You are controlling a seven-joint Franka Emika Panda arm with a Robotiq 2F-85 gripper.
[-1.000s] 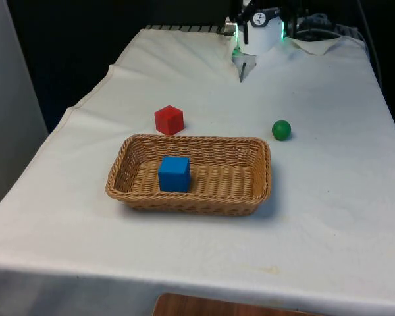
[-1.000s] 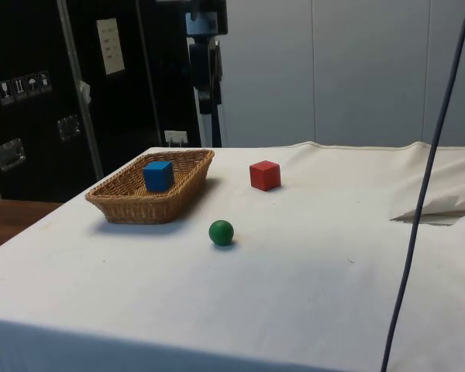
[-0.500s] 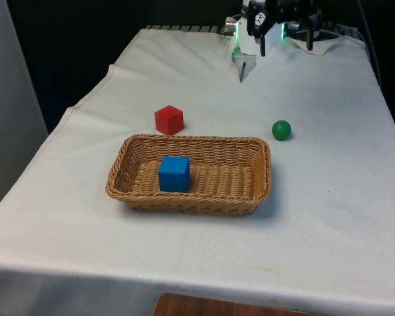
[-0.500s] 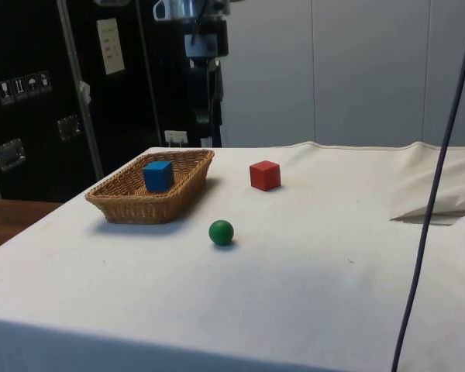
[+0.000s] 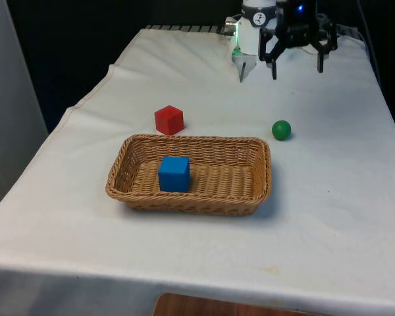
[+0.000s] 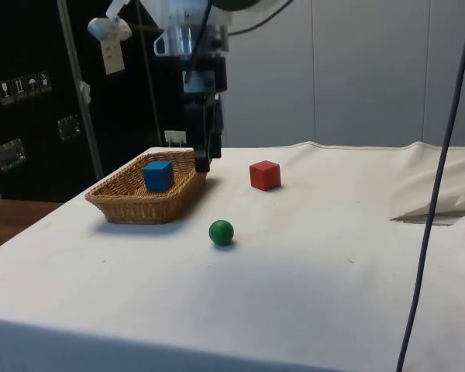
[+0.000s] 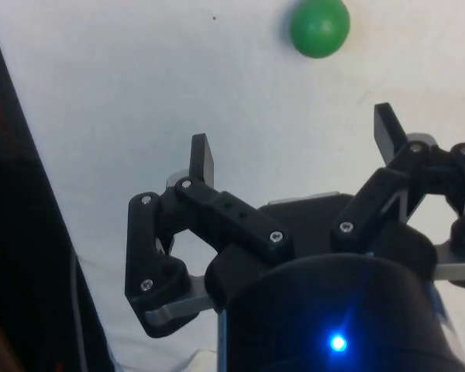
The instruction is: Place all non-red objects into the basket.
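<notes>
Nearest on the white cloth, the wicker basket (image 5: 188, 174) holds a blue cube (image 5: 174, 174). Just behind its rim sits the red cube (image 5: 169, 120); the green ball (image 5: 281, 130) lies off toward the front view's right. Farther back the gripper (image 5: 297, 67) hangs empty, fingers spread.

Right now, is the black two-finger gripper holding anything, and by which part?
Nothing is held: the black two-finger gripper is open and empty, with the small green ball lying apart on the white cloth.

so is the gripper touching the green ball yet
Apart. In the front view the open gripper hangs above bare cloth beyond the green ball; the wrist view shows cloth between them.
</notes>
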